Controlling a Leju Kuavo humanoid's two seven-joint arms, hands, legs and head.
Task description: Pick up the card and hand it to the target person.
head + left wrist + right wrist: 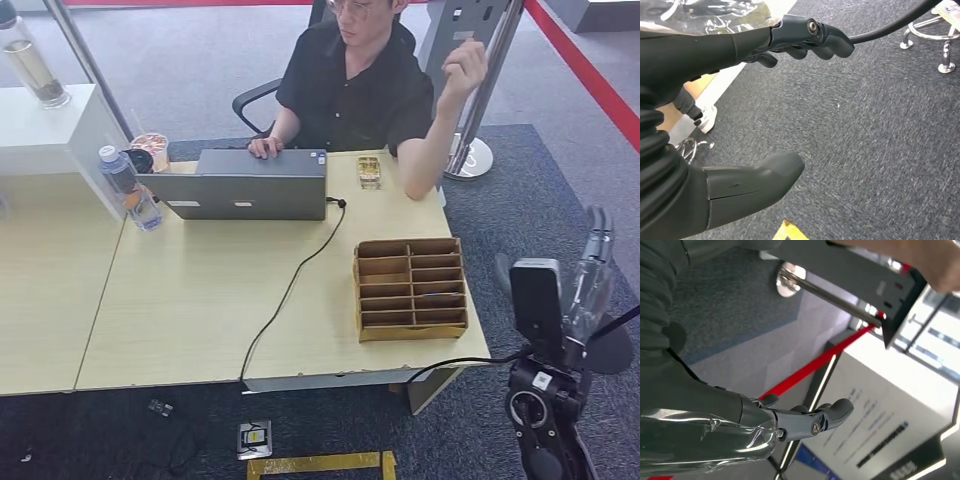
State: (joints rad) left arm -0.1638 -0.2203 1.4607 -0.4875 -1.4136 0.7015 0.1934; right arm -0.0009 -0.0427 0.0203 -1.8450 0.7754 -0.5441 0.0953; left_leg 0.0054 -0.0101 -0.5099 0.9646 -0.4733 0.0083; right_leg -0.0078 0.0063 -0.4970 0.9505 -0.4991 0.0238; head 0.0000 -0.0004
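- Look for the card first: you can't pick it out for certain from the head view, and it may be too small to tell
- The likeliest spots are the brown cardboard organiser on the right part of the table, its slots facing up, and a small brownish box near the far edge; what lies in either, you cannot tell
- That small box sits just beside the elbow of the person, who is seated behind the table in a black shirt
- The person has one hand on the grey laptop and the other raised by a metal stand
- A black cable runs from the laptop's corner across the table top and over the near edge
- Your right hand is up, off the table's right side and well apart from the organiser; its fingers reach out straight and it holds nothing
- Your left hand is over dark carpet, thumb and fingers spread wide apart, nothing between them
- Over on the left end stand a clear bottle and a cup, with a second bottle on the white ledge behind
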